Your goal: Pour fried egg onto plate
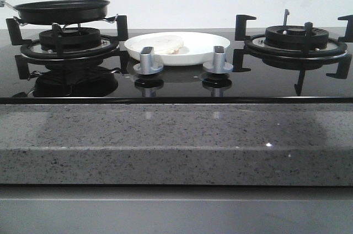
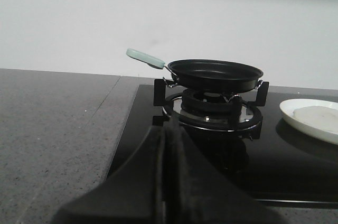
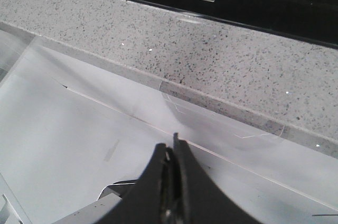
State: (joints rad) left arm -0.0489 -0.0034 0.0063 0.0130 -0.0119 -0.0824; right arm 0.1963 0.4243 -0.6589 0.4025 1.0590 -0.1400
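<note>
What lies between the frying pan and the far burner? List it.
In the front view, the plate holding the fried egg, with two silver knobs before it, sits between the frying pan and the right burner.

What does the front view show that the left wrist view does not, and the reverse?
Only the front view shows the right burner, both control knobs and the whole plate. Only the left wrist view shows the pan's pale handle, the grey counter beside the stove, and the shut left end effector. Both show the black pan on the left burner and the fried egg lying on the plate.
</note>
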